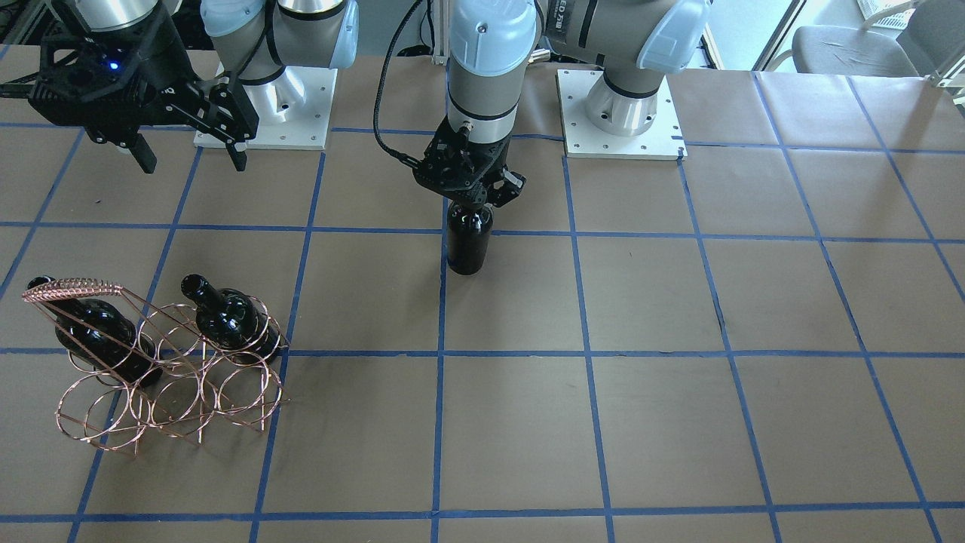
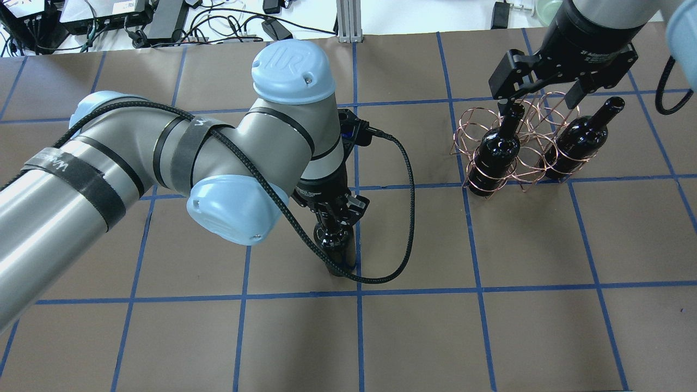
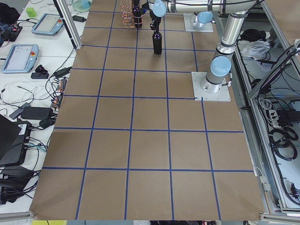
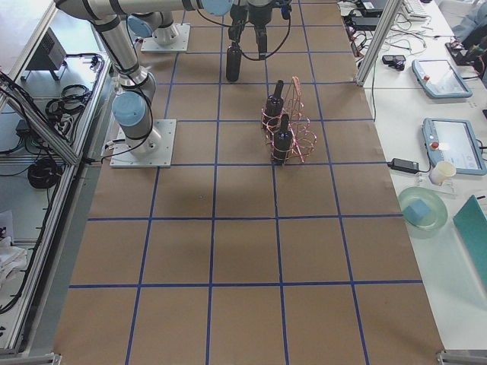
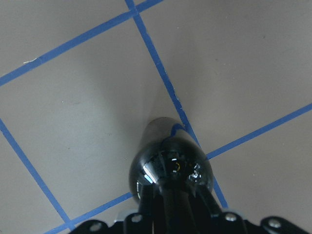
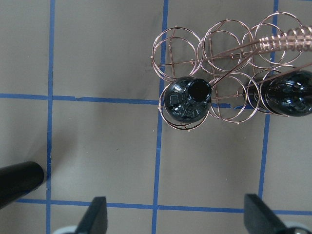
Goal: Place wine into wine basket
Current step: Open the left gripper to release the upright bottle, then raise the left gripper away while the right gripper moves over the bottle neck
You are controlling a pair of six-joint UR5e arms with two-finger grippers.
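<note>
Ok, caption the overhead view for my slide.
Left tool grips an upright wine bottle; two bottles sit in the wire basket.

On brown table w/ blue tape grid, wine basket holds 2 dark bottles tilted in its rings, necks pointing up: first bottle under the coiled handle, second bottle in basket's end ring on robot's left. Well apart from basket, further to robot's left & nearer the bases, the wine stands upright, left gripper clamped on its neck from above. Right gripper hangs robot-side of basket, jaws spread, holding nothing
</note>
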